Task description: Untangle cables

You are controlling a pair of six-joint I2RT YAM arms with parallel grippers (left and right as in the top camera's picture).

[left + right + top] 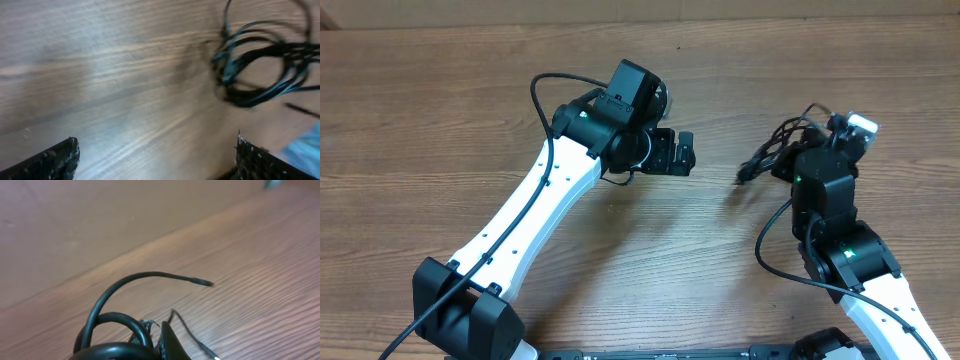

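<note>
Standing wide, left jaws face cables (245, 97) across bare tabletop (100, 75).

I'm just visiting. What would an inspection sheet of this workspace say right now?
Surface: wooden table, plain grain.
Job's things: cables, one tangled bundle on the right side.
Clutter: nothing seen.
Grippers: left gripper open and empty, beside the bundle but apart from it; right gripper shut, apparently on the bundle.
Cables: thick arm cables run along both arms.
Surroundings: pale band past the far edge, unclear what it is.
</note>
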